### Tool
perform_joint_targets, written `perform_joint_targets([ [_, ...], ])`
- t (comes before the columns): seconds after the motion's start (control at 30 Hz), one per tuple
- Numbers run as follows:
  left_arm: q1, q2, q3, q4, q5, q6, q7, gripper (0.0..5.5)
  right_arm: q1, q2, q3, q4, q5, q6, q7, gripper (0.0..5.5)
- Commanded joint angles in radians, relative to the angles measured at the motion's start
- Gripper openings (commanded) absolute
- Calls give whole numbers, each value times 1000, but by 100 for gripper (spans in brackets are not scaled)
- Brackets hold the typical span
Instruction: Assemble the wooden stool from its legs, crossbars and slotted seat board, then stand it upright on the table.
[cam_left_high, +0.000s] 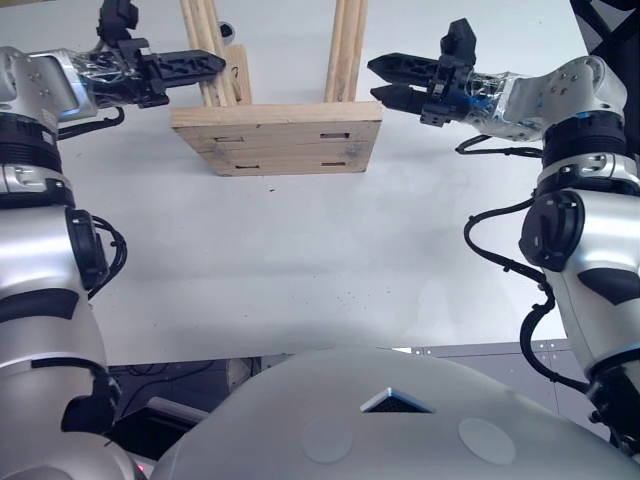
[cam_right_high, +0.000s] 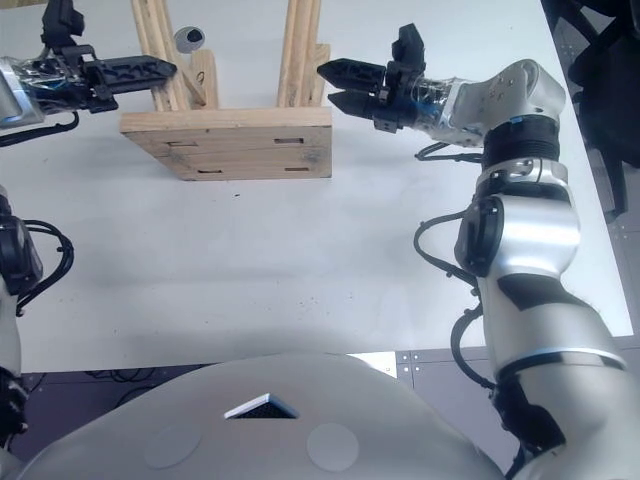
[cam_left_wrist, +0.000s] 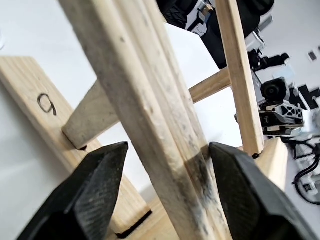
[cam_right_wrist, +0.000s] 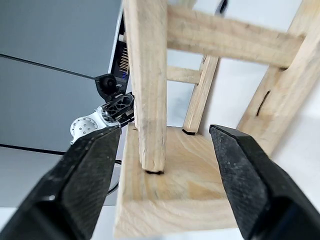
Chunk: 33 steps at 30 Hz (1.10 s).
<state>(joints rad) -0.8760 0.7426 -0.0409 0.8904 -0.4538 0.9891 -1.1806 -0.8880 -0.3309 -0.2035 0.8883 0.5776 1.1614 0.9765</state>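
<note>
Straddling one leg (cam_left_wrist: 150, 115) without clamping it, the left gripper (cam_left_high: 215, 66) has its fingers spread. The right gripper (cam_left_high: 375, 80) gapes likewise around another leg (cam_right_wrist: 147, 85). Both legs join the slotted seat board (cam_left_high: 290, 140), which seems to stand on edge on the white table (cam_left_high: 300, 260).

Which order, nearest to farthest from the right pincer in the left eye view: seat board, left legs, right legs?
1. Right legs: just beside the right pincer tips.
2. Seat board: centre of the table, its right end near the pincer.
3. Left legs: far side of the stool, robot's left.
</note>
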Motion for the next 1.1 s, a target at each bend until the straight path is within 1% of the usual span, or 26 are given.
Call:
perform_joint_targets([
  [0.03,-2,-1,13,55,49,35,56,292,118,-19,62,-167,-63,-130,-8,325],
  [0.07,1,-12,7,44,53,33,53,292,138,-14,72,-188,-74,-154,-12,325],
  [0.1,7,-19,0,32,57,33,48,313,152,-8,78,-201,-78,-167,-17,329],
  [0.17,17,-30,-16,26,80,12,53,337,168,2,93,-227,-88,-185,-19,329],
  [0.33,-2,-1,-26,42,117,-12,48,402,202,8,133,-288,-105,-221,-20,329],
  [0.4,-14,16,-44,52,141,-16,31,408,231,6,155,-335,-115,-259,-11,329],
  [0.43,-9,31,-73,49,167,-35,11,408,241,6,159,-351,-116,-268,-10,329],
  [0.53,1,69,-123,51,204,-93,-81,408,256,4,173,-351,-132,-311,-10,329],
  [0.6,-19,83,-97,65,182,-107,-128,408,259,3,183,-343,-151,-358,-19,329],
  [0.7,-59,79,-49,108,163,-103,-140,408,257,5,181,-318,-164,-397,-26,329],
  [0.73,-61,75,-51,121,176,-112,-134,408,257,6,181,-310,-167,-403,-26,329],
  [0.77,-57,75,-60,126,192,-124,-130,431,258,7,184,-305,-170,-408,-25,329],
  [0.83,-46,80,-78,132,228,-155,-122,449,263,7,201,-312,-181,-421,-19,329],
  [0.9,-59,91,-69,151,239,-173,-127,449,264,14,204,-321,-179,-433,-17,329],
  [1.0,-151,80,34,243,185,-101,-73,449,284,28,212,-364,-182,-493,-6,329],
  [1.1,-213,81,143,326,136,-23,17,449,325,34,258,-444,-206,-586,25,329],
])
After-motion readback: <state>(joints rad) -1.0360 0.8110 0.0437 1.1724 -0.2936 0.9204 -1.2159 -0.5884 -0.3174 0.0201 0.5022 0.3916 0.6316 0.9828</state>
